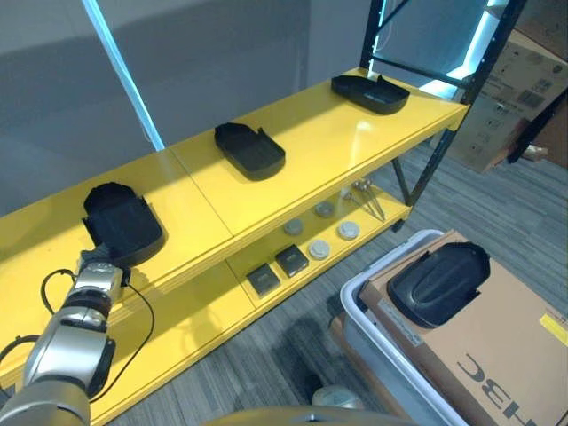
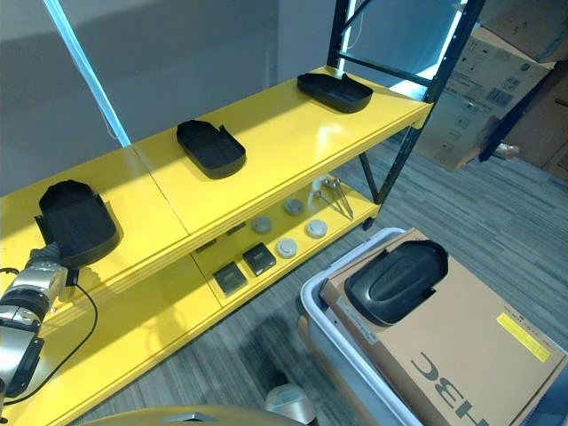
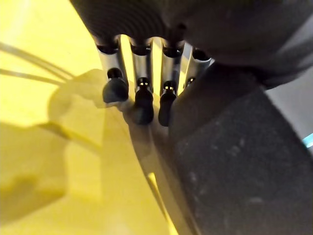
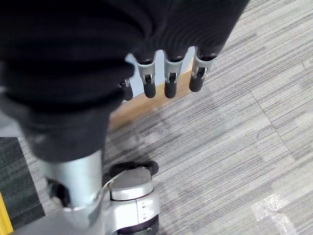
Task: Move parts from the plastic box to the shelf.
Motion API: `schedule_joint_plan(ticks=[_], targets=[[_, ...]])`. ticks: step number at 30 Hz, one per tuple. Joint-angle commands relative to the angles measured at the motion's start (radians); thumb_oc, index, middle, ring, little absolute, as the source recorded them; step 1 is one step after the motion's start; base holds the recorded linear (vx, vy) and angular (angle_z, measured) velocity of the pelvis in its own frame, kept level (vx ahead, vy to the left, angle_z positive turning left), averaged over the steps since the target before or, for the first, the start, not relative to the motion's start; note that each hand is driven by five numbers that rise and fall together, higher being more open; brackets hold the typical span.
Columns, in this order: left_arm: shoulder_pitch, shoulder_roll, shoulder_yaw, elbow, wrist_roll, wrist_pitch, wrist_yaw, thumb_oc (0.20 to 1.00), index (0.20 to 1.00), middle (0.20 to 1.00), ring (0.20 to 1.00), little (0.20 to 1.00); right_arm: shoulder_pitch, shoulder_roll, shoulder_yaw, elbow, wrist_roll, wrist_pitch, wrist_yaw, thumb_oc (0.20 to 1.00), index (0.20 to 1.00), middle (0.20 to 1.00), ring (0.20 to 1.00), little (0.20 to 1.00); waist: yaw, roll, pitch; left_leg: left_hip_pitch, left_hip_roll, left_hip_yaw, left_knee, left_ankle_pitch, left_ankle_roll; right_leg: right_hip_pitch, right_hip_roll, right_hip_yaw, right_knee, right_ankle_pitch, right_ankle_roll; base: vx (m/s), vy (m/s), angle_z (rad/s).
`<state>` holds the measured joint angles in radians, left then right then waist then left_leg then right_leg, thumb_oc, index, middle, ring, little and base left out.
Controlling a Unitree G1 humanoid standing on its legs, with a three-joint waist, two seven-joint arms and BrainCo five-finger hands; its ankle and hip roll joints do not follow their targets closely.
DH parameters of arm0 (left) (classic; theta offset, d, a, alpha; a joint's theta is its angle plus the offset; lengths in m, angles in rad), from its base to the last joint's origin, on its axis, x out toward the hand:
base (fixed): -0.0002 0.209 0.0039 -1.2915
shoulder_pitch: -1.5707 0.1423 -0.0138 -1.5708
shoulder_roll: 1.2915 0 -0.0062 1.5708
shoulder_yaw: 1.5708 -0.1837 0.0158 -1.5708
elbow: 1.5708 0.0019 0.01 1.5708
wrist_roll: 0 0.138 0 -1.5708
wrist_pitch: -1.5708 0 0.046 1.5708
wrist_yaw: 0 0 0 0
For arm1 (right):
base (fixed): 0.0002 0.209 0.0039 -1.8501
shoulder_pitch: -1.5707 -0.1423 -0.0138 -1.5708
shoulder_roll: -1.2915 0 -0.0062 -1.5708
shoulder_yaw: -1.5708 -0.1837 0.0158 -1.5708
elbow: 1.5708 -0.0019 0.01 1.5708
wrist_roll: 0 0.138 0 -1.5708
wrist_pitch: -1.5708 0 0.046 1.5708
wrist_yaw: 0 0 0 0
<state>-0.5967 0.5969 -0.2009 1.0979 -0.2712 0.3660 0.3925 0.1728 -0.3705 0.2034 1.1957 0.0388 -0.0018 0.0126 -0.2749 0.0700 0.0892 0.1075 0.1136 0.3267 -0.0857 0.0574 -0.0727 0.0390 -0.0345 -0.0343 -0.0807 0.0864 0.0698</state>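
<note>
Nearest, black part (image 3: 234,161) on yellow shelf (image 1: 204,191), pressed right beside left hand (image 3: 142,93); fingers curled at its edge, grip impossible to confirm. Two more parts (image 1: 250,149) (image 1: 370,92) well beyond fingertips. Another part (image 1: 437,284) on cardboard in plastic box (image 1: 373,342). Right hand (image 4: 166,78) over carpet, fingers relaxed, holding nothing.

The left arm (image 1: 67,351) is silver-grey metal with round segments. Both hands have a dark ribbed cover. The fingers (image 4: 170,78) are silver with dark rubber tips.
</note>
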Motion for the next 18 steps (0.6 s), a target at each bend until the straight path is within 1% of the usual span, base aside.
schedule_joint_plan(ticks=[1, 6, 7, 8, 13, 16, 18], targets=[[-0.124, -0.003, -0.015, 0.087, 0.037, -0.016, 0.008, 0.200, 0.200, 0.200, 0.200, 0.200, -0.015, -0.013, 0.034, 0.036, -0.014, -0.015, -0.002, 1.000, 1.000, 1.000, 1.000, 1.000, -0.014, -0.021, -0.004, -0.009, 0.050, 0.032, 0.071, -0.034, -0.005, -0.010, -0.047, -0.011, 0.057, -0.058, 0.082, 0.00, 0.000, 0.00], [-0.132, -0.009, -0.026, 0.099, 0.034, 0.001, 0.003, 0.200, 0.200, 0.200, 0.200, 0.200, -0.023, -0.018, 0.032, 0.051, -0.012, -0.024, 0.000, 1.000, 1.000, 1.000, 1.000, 1.000, -0.014, -0.016, 0.001, -0.010, 0.051, 0.034, 0.074, -0.034, -0.007, -0.008, -0.047, -0.011, 0.055, -0.060, 0.080, 0.00, 0.004, -0.01], [-0.131, -0.011, -0.027, 0.104, 0.035, 0.004, 0.000, 0.558, 0.558, 0.558, 0.558, 0.558, -0.023, -0.018, 0.032, 0.053, -0.011, -0.024, 0.000, 1.000, 1.000, 1.000, 1.000, 1.000, -0.015, -0.016, 0.001, -0.009, 0.052, 0.034, 0.073, -0.034, -0.007, -0.008, -0.048, -0.011, 0.055, -0.061, 0.080, 0.00, 0.000, 0.00], [-0.130, -0.013, -0.028, 0.108, 0.034, 0.007, 0.000, 1.000, 1.000, 1.000, 1.000, 1.000, -0.024, -0.018, 0.032, 0.056, -0.013, -0.025, 0.001, 1.000, 1.000, 1.000, 1.000, 1.000, -0.015, -0.016, 0.001, -0.009, 0.052, 0.035, 0.073, -0.034, -0.007, -0.008, -0.047, -0.012, 0.055, -0.061, 0.080, 0.00, 0.000, 0.00], [-0.120, -0.018, -0.025, 0.112, 0.036, 0.011, 0.023, 1.000, 1.000, 1.000, 1.000, 1.000, -0.024, -0.017, 0.028, 0.062, -0.023, -0.029, 0.002, 1.000, 1.000, 1.000, 1.000, 1.000, -0.013, -0.015, 0.003, -0.006, 0.054, 0.035, 0.073, -0.033, -0.010, -0.004, -0.049, -0.016, 0.054, -0.063, 0.080, 0.00, 0.000, 0.00], [-0.124, -0.009, -0.028, 0.110, 0.066, -0.010, 0.054, 1.000, 1.000, 1.000, 1.000, 1.000, -0.028, -0.019, 0.031, 0.068, -0.022, -0.031, 0.001, 1.000, 1.000, 1.000, 1.000, 1.000, -0.008, -0.013, 0.004, -0.005, 0.052, 0.031, 0.071, -0.032, -0.011, 0.000, -0.050, -0.020, 0.052, -0.063, 0.080, 0.00, 0.000, 0.00], [-0.142, 0.026, -0.028, 0.083, 0.071, -0.039, 0.069, 1.000, 1.000, 1.000, 1.000, 1.000, -0.027, -0.019, 0.032, 0.074, -0.021, -0.035, -0.001, 1.000, 1.000, 1.000, 1.000, 1.000, -0.002, -0.009, 0.003, -0.002, 0.049, 0.028, 0.067, -0.031, -0.011, 0.003, -0.052, -0.025, 0.050, -0.063, 0.080, 0.00, 0.000, 0.00]])
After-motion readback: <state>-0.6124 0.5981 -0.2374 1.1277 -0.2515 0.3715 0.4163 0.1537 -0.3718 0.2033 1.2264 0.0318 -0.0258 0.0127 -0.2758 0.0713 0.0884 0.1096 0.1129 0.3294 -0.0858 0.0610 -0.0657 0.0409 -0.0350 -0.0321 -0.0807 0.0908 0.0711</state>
